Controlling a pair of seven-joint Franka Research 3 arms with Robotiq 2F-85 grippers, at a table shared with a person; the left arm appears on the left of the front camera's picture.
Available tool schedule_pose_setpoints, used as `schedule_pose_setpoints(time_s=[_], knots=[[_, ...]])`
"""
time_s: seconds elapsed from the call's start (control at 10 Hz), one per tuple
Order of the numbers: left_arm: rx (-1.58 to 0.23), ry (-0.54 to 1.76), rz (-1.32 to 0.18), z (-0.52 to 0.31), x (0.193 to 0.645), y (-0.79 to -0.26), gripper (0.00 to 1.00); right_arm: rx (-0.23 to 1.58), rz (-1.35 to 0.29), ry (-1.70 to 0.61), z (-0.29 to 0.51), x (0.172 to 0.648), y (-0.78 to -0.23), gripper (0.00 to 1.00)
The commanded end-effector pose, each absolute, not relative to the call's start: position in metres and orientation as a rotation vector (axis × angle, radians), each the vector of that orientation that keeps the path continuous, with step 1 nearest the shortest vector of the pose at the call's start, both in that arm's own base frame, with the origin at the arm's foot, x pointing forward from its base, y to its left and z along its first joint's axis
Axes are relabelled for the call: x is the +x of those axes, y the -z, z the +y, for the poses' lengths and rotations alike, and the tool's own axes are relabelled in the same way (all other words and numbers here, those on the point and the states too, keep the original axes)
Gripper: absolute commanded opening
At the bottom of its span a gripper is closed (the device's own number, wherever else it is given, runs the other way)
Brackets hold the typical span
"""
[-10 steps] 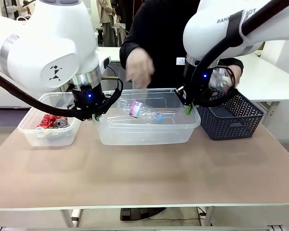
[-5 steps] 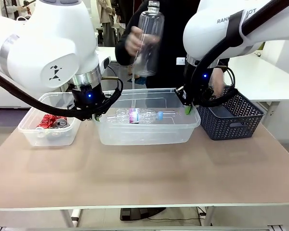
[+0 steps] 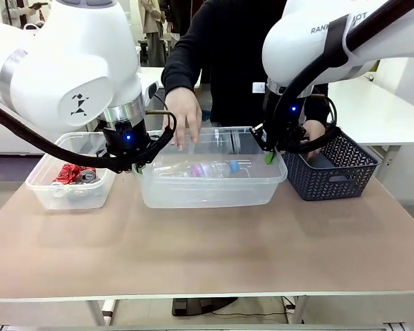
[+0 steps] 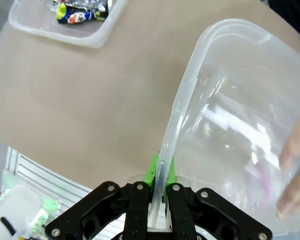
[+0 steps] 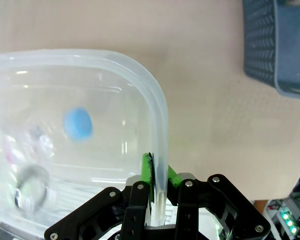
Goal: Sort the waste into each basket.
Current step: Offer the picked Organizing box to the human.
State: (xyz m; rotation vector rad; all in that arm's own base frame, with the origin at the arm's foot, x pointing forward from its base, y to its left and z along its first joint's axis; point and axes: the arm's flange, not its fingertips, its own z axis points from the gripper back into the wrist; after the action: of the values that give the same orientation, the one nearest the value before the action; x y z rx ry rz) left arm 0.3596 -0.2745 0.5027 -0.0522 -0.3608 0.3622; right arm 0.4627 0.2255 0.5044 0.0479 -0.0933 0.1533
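A large clear basket [image 3: 193, 196] stands mid-table, and both grippers hold it by the rim. My left gripper [image 3: 141, 165] is shut on the left rim, its green pads pinching the plastic lip [image 4: 159, 172]. My right gripper [image 3: 268, 157] is shut on the right rim [image 5: 157, 172]. Clear plastic bottles [image 3: 196, 168] lie inside, one with a blue cap [image 3: 233, 165], which also appears through the wall as a blue cap [image 5: 78, 124]. A smaller clear basket [image 3: 55, 193] at the left holds crushed red and silver cans [image 3: 74, 174]. The person's hand [image 3: 184, 117] hovers over the large basket's far rim.
A dark mesh basket [image 3: 334, 172] sits at the right, with the person's other hand [image 3: 313, 132] reaching into it. The near half of the tan table [image 3: 214, 255] is bare. In the left wrist view the small basket [image 4: 90, 35] lies far off at the top left.
The person lifted a clear bottle above the large basket, then put it in; that hand now rests low at the far rim. Both grippers stayed put.
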Motion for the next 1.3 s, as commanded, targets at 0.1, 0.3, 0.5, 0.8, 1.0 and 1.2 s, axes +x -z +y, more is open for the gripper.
schedule_pose_setpoints(time_s=[0.1,0.3,0.5,0.8,1.0,1.2], knots=[[-0.053,-0.383,-0.376,-0.2668,0.3607,-0.5055,0.05,0.049,-0.097,-0.17,0.2276,0.4613,-0.5065,0.05],[-0.053,-0.383,-0.376,-0.2668,0.3607,-0.5055,0.05,0.049,-0.097,-0.17,0.2276,0.4613,-0.5065,0.05],[-0.053,-0.383,-0.376,-0.2668,0.3607,-0.5055,0.05,0.049,-0.097,-0.17,0.2276,0.4613,-0.5065,0.05],[-0.053,-0.383,-0.376,-0.2668,0.3607,-0.5055,0.05,0.049,-0.097,-0.17,0.2276,0.4613,-0.5065,0.05],[-0.053,-0.383,-0.376,-0.2668,0.3607,-0.5055,0.05,0.049,-0.097,-0.17,0.2276,0.4613,-0.5065,0.05],[-0.053,-0.383,-0.376,-0.2668,0.3607,-0.5055,0.05,0.049,-0.097,-0.17,0.2276,0.4613,-0.5065,0.05]])
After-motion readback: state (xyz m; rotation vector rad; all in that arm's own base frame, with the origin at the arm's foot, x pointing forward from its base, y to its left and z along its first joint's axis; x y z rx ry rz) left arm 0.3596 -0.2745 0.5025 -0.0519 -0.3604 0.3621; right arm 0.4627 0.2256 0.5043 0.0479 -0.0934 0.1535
